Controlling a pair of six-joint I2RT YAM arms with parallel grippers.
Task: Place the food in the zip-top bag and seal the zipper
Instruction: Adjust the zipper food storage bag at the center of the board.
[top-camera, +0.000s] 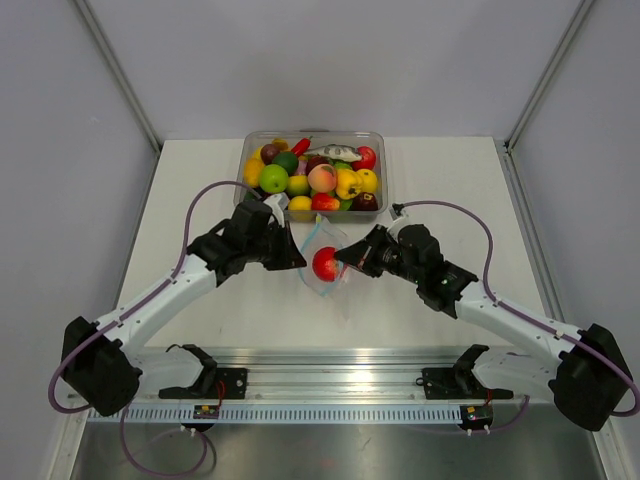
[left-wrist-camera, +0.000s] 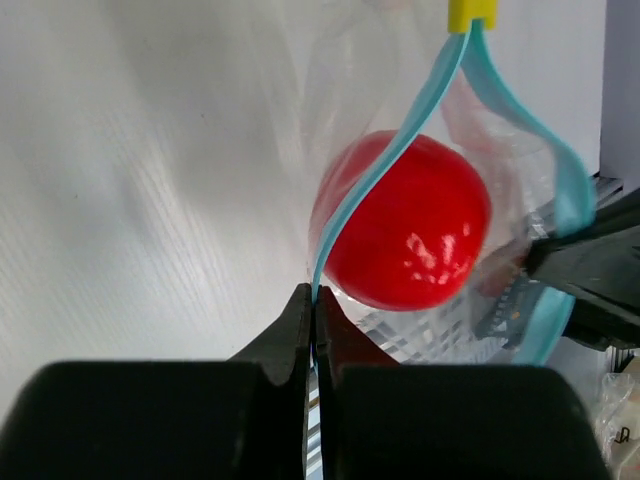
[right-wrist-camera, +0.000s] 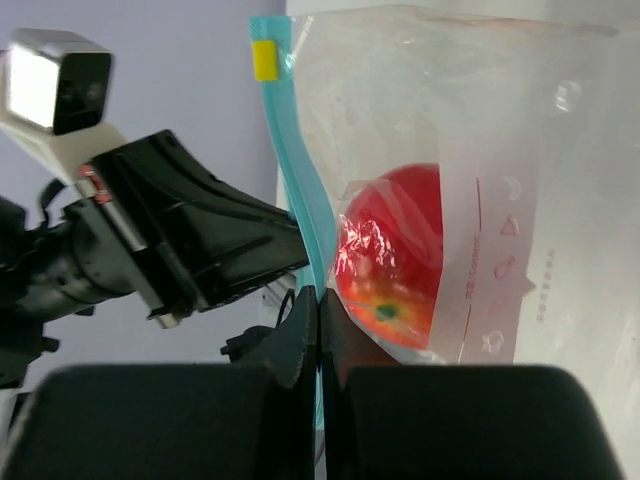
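Both the left claw (left-wrist-camera: 314, 310) and right claw (right-wrist-camera: 320, 315) are pinched onto the zipper (left-wrist-camera: 372, 185). The red fruit (left-wrist-camera: 405, 225) is held inside the zip-top bag (right-wrist-camera: 560, 150), at the middle of the tabletop (top-camera: 200, 170). Its limp, slippery film is judged best gripped at the stiffer strip.

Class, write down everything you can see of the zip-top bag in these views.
The zip-top bag is small, clear, crinkly plastic with faint printing. Its teal zipper carries a yellow slider at one end. The mouth gapes: the left gripper pinches one lip, the right gripper the other, holding the bag between them, near the fruit tub. One red fruit sits inside.
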